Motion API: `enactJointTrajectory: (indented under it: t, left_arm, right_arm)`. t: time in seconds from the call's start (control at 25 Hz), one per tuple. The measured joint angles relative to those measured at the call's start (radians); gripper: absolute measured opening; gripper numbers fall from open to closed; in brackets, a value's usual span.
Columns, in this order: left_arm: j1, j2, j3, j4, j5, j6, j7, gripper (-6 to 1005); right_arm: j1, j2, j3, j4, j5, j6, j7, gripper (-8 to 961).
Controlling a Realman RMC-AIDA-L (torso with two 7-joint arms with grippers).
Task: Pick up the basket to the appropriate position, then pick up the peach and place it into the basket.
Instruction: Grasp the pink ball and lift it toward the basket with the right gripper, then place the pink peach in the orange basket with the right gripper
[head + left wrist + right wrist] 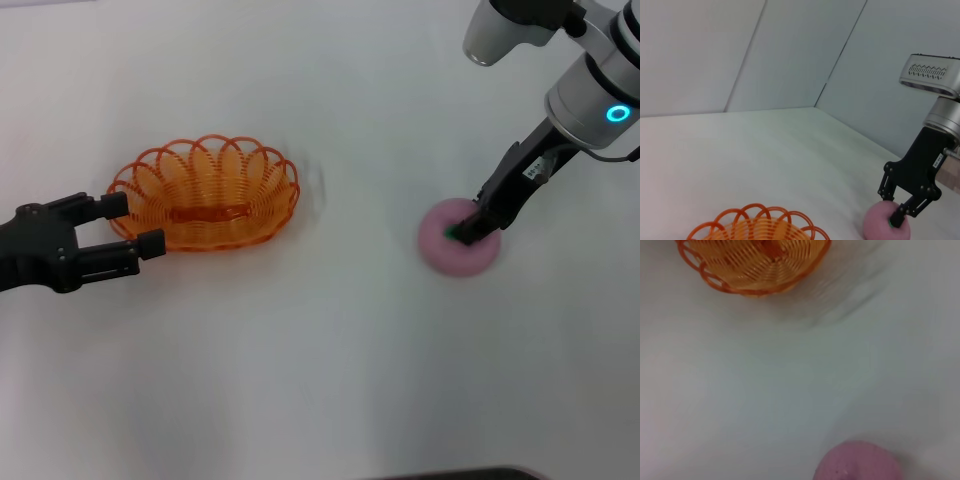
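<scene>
1. Basket (205, 193): orange wire, upright on the white desk (320, 380), at the robot's left. Holds nothing; only its flat orange strip shows inside.
2. Peach (457, 240): pink, on the desk at the right, well apart from the basket. Not yet in it.
3. Left gripper (135, 223): fingers spread, tips at the basket's near-left rim, gripping nothing.
4. Right gripper (900, 212): down on the peach's top, fingers around it; whether they already pinch it I cannot tell.
5. Progress: basket appears placed; peach lift and drop remain.
</scene>
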Motion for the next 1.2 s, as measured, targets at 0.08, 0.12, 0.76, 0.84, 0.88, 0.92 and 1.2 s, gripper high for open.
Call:
enactJointTrajectory:
  t: [0.08,0.12,0.76,0.84,0.88,0.92,1.2]
  left_arm:
    - [0.000,0.000,0.001,0.000,0.000,0.000,-0.001,878]
    - [0.000,0.000,0.001,0.000,0.000,0.000,-0.001,878]
    - [-0.006,0.002,0.001,-0.014,0.000,-0.004,-0.002,877]
    - [-0.007,0.002,0.001,-0.014,0.000,-0.004,-0.003,876]
    - [-0.008,0.002,0.001,-0.014,0.000,-0.003,-0.006,876]
    - [-0.009,0.002,0.001,-0.014,0.000,-0.003,-0.008,875]
    - [-0.010,0.002,0.001,-0.014,0.000,-0.003,-0.013,874]
  right_arm:
    - [0.000,-0.002,0.004,0.000,0.001,-0.002,0.000,388]
    - [0.000,-0.003,0.006,-0.001,0.002,-0.004,0.000,340]
    - [-0.025,-0.004,0.193,-0.066,0.468,0.009,-0.200,176]
    - [-0.010,0.000,0.184,0.037,0.572,0.079,-0.257,161]
    - [0.000,0.001,0.179,0.090,0.616,0.111,-0.284,154]
    - [0.014,0.003,0.173,0.149,0.655,0.143,-0.315,146]
    - [0.085,0.019,0.047,0.472,0.921,0.332,-0.581,151]
